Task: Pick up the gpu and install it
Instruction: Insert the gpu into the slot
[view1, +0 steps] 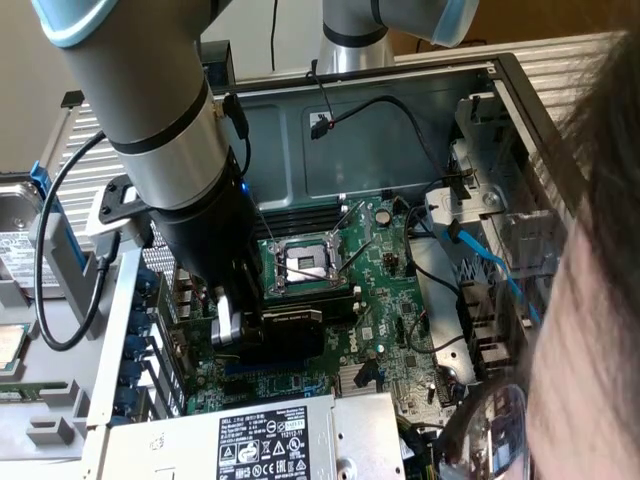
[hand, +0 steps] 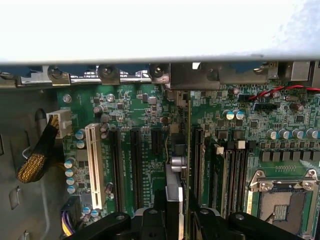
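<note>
The gripper (view1: 232, 318) is down inside the open case (view1: 300, 130), closed on the gpu (view1: 290, 330), which it holds on edge over the motherboard (view1: 400, 290), between the empty CPU socket (view1: 305, 262) and the power supply (view1: 265, 440) at the near edge of the exterior view. In the wrist view the card is seen edge-on, a thin green line with silver hardware running away from the fingers (hand: 150, 220) toward the rear bracket openings, the gripper (hand: 172, 222) clamped across its thickness. It stands over the row of black expansion slots (hand: 135, 165), some way from the white slot (hand: 92, 165) and well apart from the memory slots (hand: 232, 170); whether its edge connector already touches a slot cannot be told. The card looks light and rigid, so it should not sag or twist in a firm pinch, but it is fragile: bare solder points, small components and a plastic fan shroud that could crack or slip under hard pressure. The safer hold is across the board and shroud near the middle of its upper edge, as here, keeping clear of the fan blades and the gold contacts, with the metal bracket left free to line up with the case's rear opening.
</note>
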